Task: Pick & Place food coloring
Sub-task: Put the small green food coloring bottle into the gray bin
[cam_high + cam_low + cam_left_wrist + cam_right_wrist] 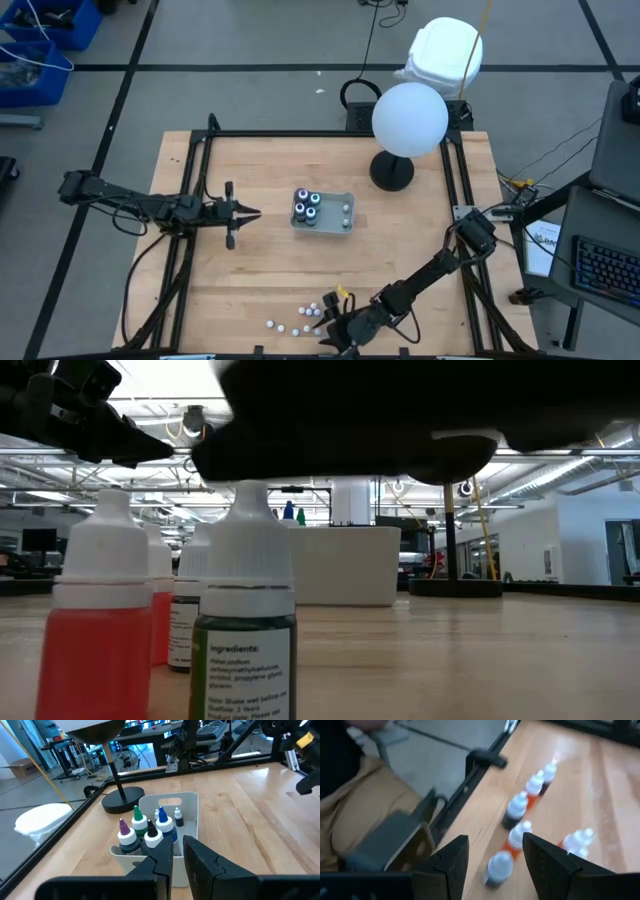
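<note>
White-capped food coloring [243, 630] bottles

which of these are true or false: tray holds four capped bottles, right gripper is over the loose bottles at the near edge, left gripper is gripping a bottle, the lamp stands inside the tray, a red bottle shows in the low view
1. The grey tray holds four capped bottles. False; it holds six.
2. The right gripper is over the loose white-capped bottles at the table's near edge. True; its fingers are spread, nothing held.
3. The left gripper is gripping a bottle. False; nearly shut, empty, left of the tray.
4. The globe lamp stands inside the tray. False; its base sits on the table beyond it.
5. A red-filled bottle shows in the low view. True, beside a green one.
</note>
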You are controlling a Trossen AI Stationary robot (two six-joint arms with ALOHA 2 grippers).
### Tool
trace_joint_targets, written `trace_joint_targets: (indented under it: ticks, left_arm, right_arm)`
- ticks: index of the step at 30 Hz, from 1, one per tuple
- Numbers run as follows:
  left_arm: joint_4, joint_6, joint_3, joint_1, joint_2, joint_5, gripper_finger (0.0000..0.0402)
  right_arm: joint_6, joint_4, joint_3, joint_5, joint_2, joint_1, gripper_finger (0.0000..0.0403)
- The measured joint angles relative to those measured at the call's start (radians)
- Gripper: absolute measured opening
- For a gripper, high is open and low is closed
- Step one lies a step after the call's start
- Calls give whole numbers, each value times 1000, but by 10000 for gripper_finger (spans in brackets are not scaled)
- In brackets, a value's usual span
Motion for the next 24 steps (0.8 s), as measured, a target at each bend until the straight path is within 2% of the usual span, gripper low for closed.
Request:
trace_joint_targets:
  ticks: [13, 24]
  left_arm:
    - [2, 6, 0, 0, 0, 0, 51]
    - [1, 9, 0, 0, 0, 0, 51]
  right_arm:
    - [56, -54, 0, 1, 1, -2, 176]
    - [55, -27, 0, -6, 26, -20, 176]
